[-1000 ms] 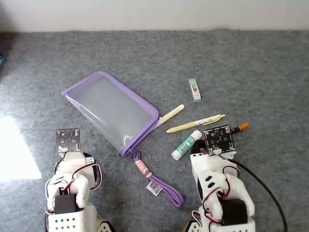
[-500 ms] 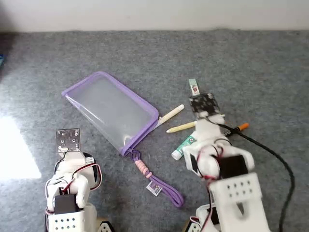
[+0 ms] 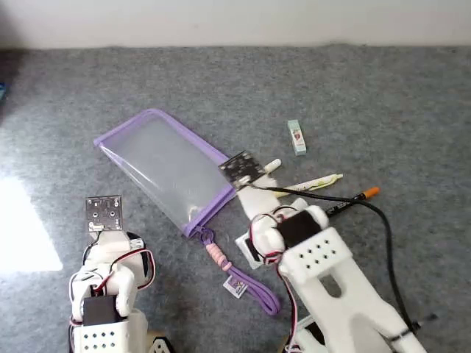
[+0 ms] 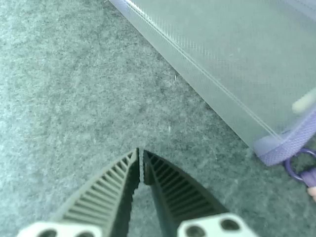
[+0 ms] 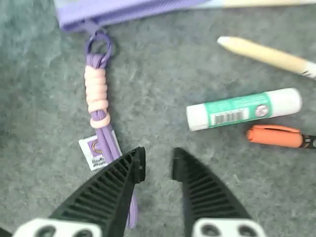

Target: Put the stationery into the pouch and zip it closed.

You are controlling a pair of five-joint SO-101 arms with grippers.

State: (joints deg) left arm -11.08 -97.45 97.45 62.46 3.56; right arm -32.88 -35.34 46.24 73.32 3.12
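The right arm (image 3: 294, 235) has been swung out from its folded rest at the near right edge, first over the pens and now leftward across the table (image 3: 383, 95); its wrist is now placed just beside the zip end of the pouch (image 3: 165, 165). The right tool (image 5: 158, 160) is seen with its jaws slightly parted and nothing between them; it is hung above bare table, with the purple strap (image 5: 96, 94) on one side and the glue stick (image 5: 244, 108) and orange pen (image 5: 274, 136) on the other. A pale yellow pen (image 5: 266, 54) is seen a little beyond the glue stick.

No stationery has been shifted in that second; the small green eraser (image 3: 296, 137) is left lying well apart from the pouch, and the pens are left where they were. The pouch itself is laid flat and slanted across the table, unmoved; whether its zip is open cannot be told. The left tool (image 4: 140, 158) is kept closed on nothing, pointed down at the table near the pouch's long edge, and its arm has not been stirred.

So only an approach has been made; nothing has been packed yet. The zip end or the glue stick is judged the likeliest first target, and the whole of the loading and zipping is left to be done.
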